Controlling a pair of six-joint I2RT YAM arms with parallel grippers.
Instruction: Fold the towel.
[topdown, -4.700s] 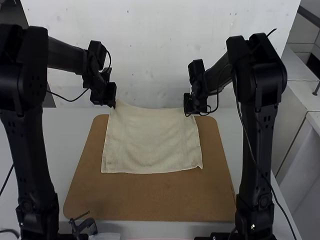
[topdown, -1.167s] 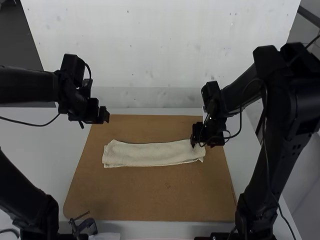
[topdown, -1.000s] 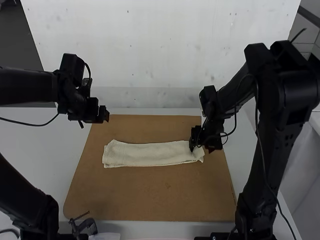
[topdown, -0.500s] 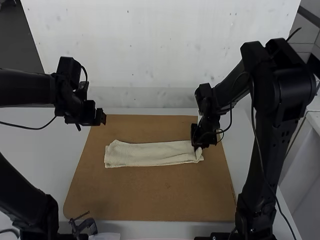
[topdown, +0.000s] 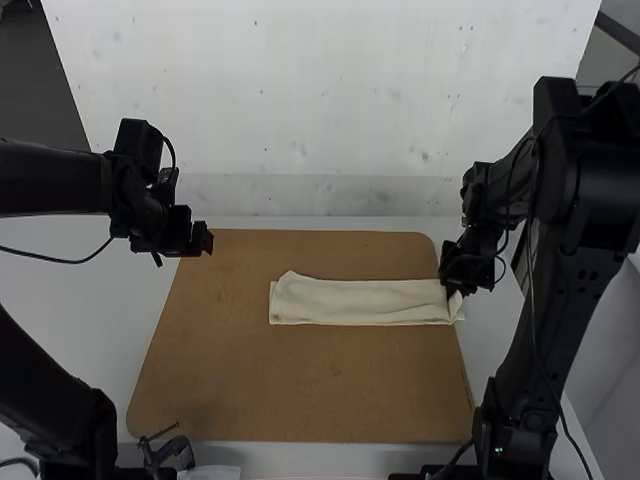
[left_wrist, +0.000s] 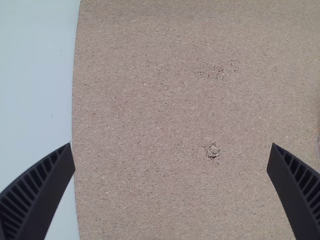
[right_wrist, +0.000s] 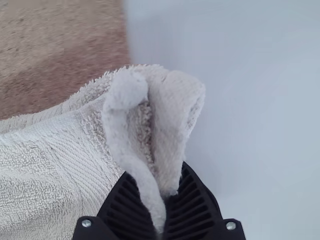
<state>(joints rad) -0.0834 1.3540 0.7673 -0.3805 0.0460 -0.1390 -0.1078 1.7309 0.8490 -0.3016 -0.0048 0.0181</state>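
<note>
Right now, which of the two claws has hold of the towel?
The right claw: it is shut on one end of the towel. The left claw hangs open above the brown board, empty.

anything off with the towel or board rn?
Towel lies off-centre: one end, bunched in the right jaws, sticks out past the board's edge. Board also has a small scuffed spot, possibly damage.

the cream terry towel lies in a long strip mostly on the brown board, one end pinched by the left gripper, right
No, the black right gripper pinches that end of the cream terry towel, as the right wrist view shows; it does lie in a long strip mostly on the brown board.
</note>
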